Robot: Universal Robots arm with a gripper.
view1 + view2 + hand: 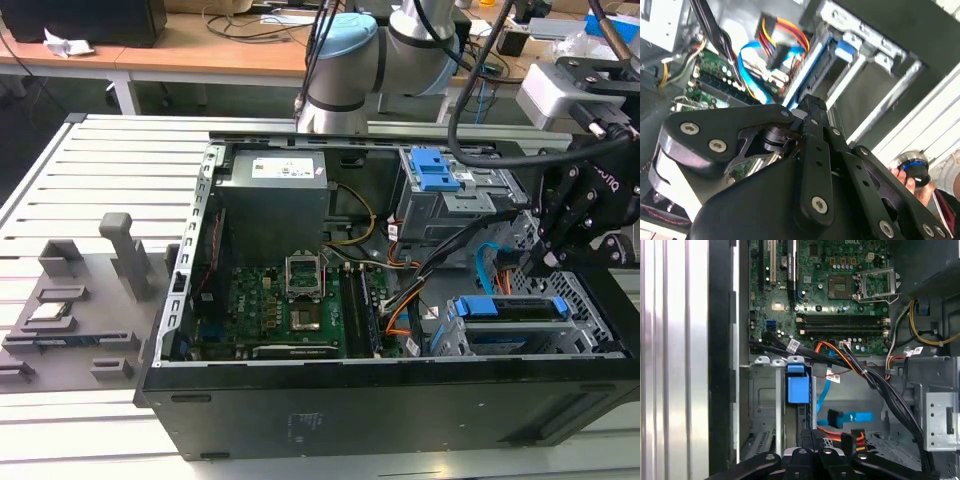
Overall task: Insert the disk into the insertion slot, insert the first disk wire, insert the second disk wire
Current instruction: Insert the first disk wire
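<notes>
The disk (505, 308), framed in blue, lies inside the insertion slot (592, 335), a grey metal cage at the exterior view's right end of the open computer case. In the first wrist view the disk's blue carrier tab (798, 386) sits in the cage (765, 405). My gripper (548, 262) hangs just above the disk's rear end, fingers together, nothing visible between them (815, 454). The first disk wire (837, 434), orange, red and black, lies beside the fingertips, and its black connector (777, 55) is just beyond them. The second disk wire (487, 272), flat and blue, curls nearby (850, 416) (746, 65).
The taller grey bay with blue latches (440, 180) stands behind the cage. Thick black cables (875, 385) cross from the motherboard (290, 300) toward the cage. A grey fixture plate (70, 320) lies at the exterior view's left. A person's hand (907, 184) holds a knob outside the case.
</notes>
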